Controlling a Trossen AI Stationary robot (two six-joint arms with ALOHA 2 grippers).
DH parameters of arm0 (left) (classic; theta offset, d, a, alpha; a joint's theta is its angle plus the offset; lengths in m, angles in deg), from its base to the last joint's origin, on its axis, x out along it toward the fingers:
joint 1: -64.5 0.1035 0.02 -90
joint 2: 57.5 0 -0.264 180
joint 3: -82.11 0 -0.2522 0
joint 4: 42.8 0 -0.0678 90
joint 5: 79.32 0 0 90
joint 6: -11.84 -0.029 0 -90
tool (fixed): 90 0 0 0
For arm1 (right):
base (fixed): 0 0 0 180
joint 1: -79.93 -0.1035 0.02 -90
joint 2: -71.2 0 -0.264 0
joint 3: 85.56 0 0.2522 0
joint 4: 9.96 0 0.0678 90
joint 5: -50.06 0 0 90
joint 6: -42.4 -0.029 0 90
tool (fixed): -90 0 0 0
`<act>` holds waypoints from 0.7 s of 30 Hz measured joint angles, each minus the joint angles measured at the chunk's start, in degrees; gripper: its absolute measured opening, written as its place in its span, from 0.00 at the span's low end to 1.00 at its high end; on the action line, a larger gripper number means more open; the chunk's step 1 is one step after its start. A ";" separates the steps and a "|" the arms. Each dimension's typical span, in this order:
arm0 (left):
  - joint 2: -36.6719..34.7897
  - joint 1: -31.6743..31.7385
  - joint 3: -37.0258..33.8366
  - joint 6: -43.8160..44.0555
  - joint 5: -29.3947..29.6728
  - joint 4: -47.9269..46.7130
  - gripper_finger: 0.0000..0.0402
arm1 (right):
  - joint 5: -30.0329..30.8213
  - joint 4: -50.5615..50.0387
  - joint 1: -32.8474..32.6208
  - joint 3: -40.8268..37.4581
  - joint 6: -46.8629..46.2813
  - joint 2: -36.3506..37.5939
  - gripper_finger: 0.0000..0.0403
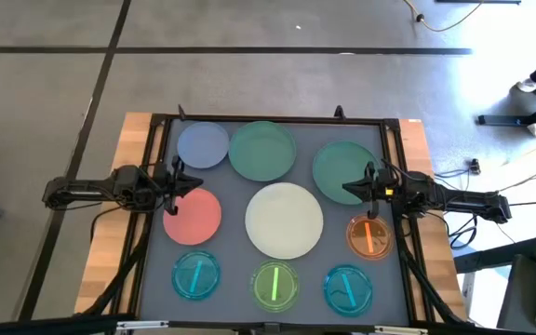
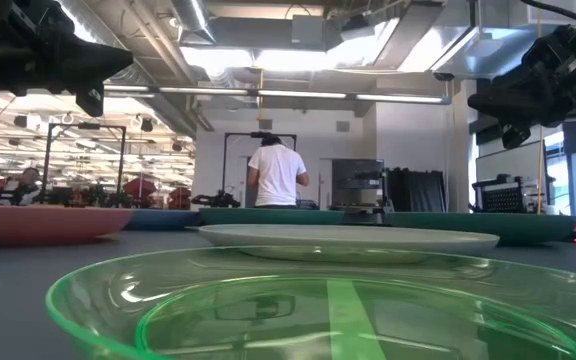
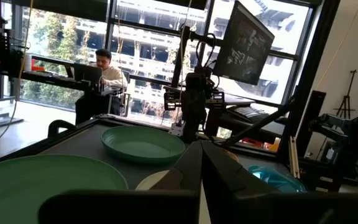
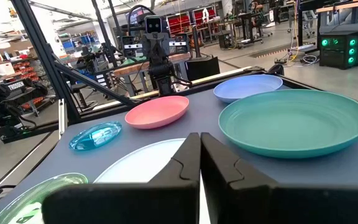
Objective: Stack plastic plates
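Observation:
Nine round plates lie flat on the dark mat, none stacked. Far row: pale blue (image 1: 202,145), green (image 1: 262,150), teal (image 1: 344,170). Middle: salmon pink (image 1: 193,213), cream (image 1: 284,220), small orange (image 1: 368,235). Near row: cyan (image 1: 196,275), bright green (image 1: 274,285), cyan (image 1: 347,288). My left gripper (image 1: 192,183) (image 3: 201,146) is shut and hovers over the pink plate's far edge. My right gripper (image 1: 349,186) (image 4: 200,137) is shut and hovers over the teal plate's near edge. Both point level toward the table's middle and touch nothing.
A black frame (image 1: 268,119) borders the mat, with bare wood strips (image 1: 119,214) outside it on the left and right. The plates fill most of the mat, with narrow gaps between them. A person (image 2: 276,172) stands in the room beyond the far edge.

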 joint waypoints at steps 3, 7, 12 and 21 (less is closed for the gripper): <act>0.01 0.00 0.00 0.00 0.00 0.00 0.01 | 0.02 0.00 -0.01 0.00 0.00 0.00 0.01; 0.00 0.00 0.02 -0.02 0.00 0.00 0.01 | 0.00 0.00 0.00 0.00 0.00 0.00 0.01; 0.01 0.00 0.02 -0.09 4.00 1.37 0.01 | 0.01 0.00 0.00 0.00 0.00 0.01 0.01; 0.00 0.04 0.02 -5.84 21.53 13.15 0.01 | 0.01 0.00 0.00 0.00 0.00 0.02 0.01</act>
